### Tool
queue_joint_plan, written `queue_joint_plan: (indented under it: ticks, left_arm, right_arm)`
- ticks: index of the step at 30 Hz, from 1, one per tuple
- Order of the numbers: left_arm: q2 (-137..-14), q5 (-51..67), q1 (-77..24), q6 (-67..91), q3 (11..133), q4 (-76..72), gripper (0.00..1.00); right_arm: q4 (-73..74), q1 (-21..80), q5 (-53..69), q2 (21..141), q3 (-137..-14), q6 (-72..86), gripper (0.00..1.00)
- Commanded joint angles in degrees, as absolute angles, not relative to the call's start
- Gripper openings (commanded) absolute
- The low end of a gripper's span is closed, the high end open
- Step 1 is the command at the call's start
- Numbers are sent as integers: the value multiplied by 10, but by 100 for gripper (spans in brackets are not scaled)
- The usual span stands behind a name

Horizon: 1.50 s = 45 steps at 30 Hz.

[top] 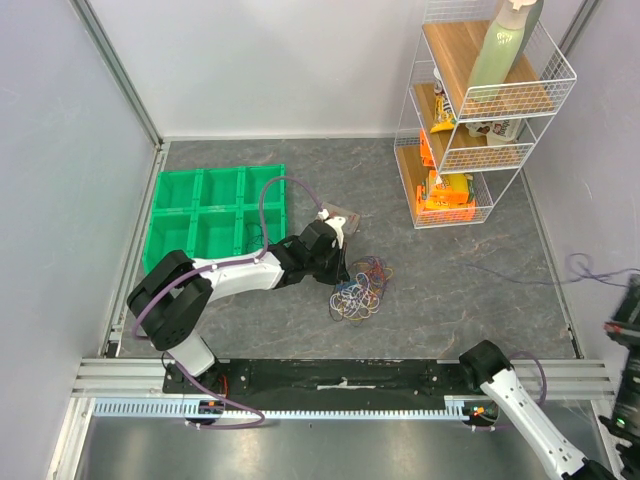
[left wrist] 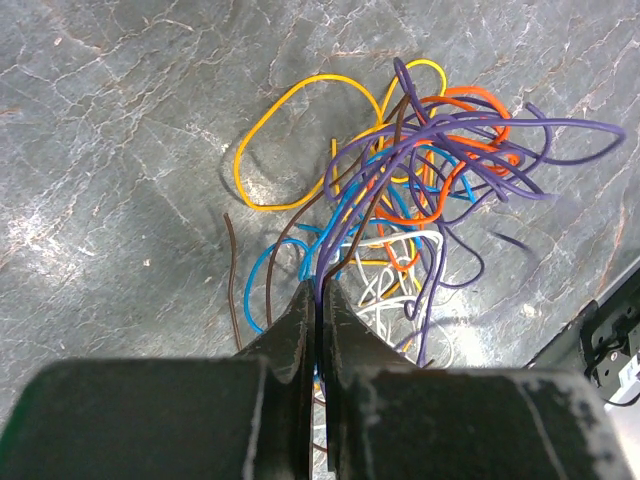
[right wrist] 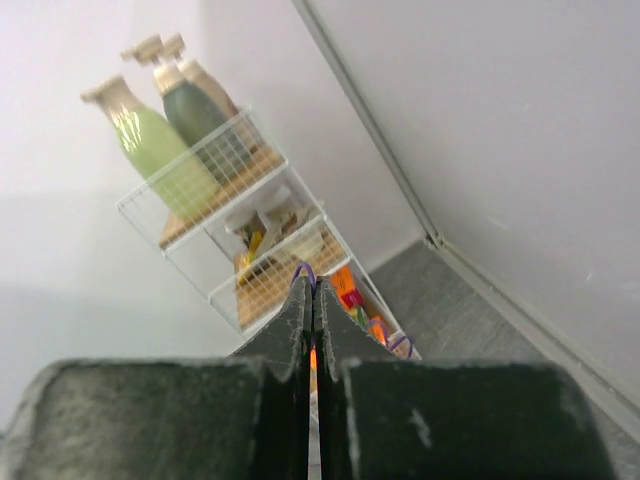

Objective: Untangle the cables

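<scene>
While I look down from the top camera, the table (top: 450, 300) shows a flat, matt grey surface with pale veins like marble. Plain light walls (top: 280, 60) close it in, and an aluminium rail (top: 330, 375) runs along the near edge. At the back left lies a green plastic tray (top: 215, 215) with square compartments. At the back right stands a white wire rack (top: 480, 120) with wooden shelves. A pale green spray bottle (top: 505, 45) is on its top shelf, and orange snack packs (top: 445, 190) are on the lower ones.

The cables (top: 360, 290) lie near the middle of the table as one loose bunch of thin, round, glossy loops. They are yellow, orange-red, blue, white, dark purple and brown, and they cross over one another. The left gripper (left wrist: 318, 292) is at the left edge of the bunch, its black fingers pressed together on dark purple strands. The right gripper (right wrist: 312, 288) points toward the rack with its fingers closed. A tiny purple loop shows at its tips, pinched between them. One thin purple strand (top: 520, 272) at the right is stretched up through the air to the right gripper.
</scene>
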<state>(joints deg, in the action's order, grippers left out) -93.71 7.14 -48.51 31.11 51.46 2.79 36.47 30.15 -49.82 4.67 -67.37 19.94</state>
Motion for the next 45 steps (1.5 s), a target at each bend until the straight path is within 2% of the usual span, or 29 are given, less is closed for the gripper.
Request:
queue_joint_plan:
  ticks: [1, 6, 9, 11, 15, 17, 24, 27, 34, 39, 41, 45]
  left_arm:
    - [-940, 53, -484, 291, 513, 11, 2]
    - [-940, 64, -483, 295, 515, 12, 2]
    - [-929, 128, -484, 288, 515, -15, 2]
    - [-916, 196, -484, 280, 517, -42, 19]
    - [-848, 237, -484, 269, 517, -61, 63]
    - [-799, 236, -484, 258, 514, -62, 75]
    - [-647, 240, -485, 234, 490, -120, 79]
    - [-620, 256, -486, 222, 486, -171, 90]
    - [-702, 340, -518, 173, 577, -178, 94]
    - [-771, 320, -561, 139, 617, -170, 95]
    - [-788, 295, -572, 133, 627, -164, 94]
    - [-806, 264, -578, 130, 640, -151, 75]
  right_arm:
    - [336, 307, -510, 32, -728, 134, 0]
    - [353, 320, -467, 46, -712, 158, 0]
    - [373, 333, -404, 79, -669, 203, 0]
    - [369, 334, -352, 104, -629, 235, 0]
    - [338, 333, -206, 173, -563, 257, 0]
    - [314, 335, -138, 205, -544, 258, 0]
    - [257, 334, 13, 284, -531, 250, 0]
    - [237, 334, 69, 305, -532, 250, 0]
    - [214, 334, 137, 323, -526, 263, 0]
    - [209, 333, 150, 317, -524, 270, 0]
    - [209, 334, 153, 315, -524, 271, 0]
    - [209, 334, 152, 308, -522, 271, 0]
